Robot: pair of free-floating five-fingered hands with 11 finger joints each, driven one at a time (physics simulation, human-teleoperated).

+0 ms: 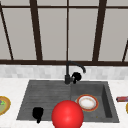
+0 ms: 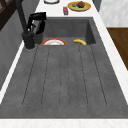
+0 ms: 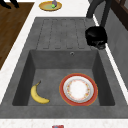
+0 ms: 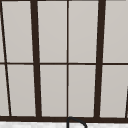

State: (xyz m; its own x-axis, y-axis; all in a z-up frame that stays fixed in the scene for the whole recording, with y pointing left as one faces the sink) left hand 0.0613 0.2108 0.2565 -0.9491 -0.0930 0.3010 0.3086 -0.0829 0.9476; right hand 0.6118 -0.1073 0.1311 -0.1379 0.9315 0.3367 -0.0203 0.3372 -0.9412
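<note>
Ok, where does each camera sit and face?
Front view: before the sink, facing the window; left hand at the near edge, right hand by the faucet.
Left side view: along the draining board toward the basin; right hand at the faucet.
Right side view: across the basin toward the draining board; same hand.
Upper view: faces the window panes.
Both side views share the plate and banana.

I can't read any words or numbers here. The little red packet [image 1: 122, 99] on the counter [image 1: 15, 85] may have a label, but it is too blurry.
</note>
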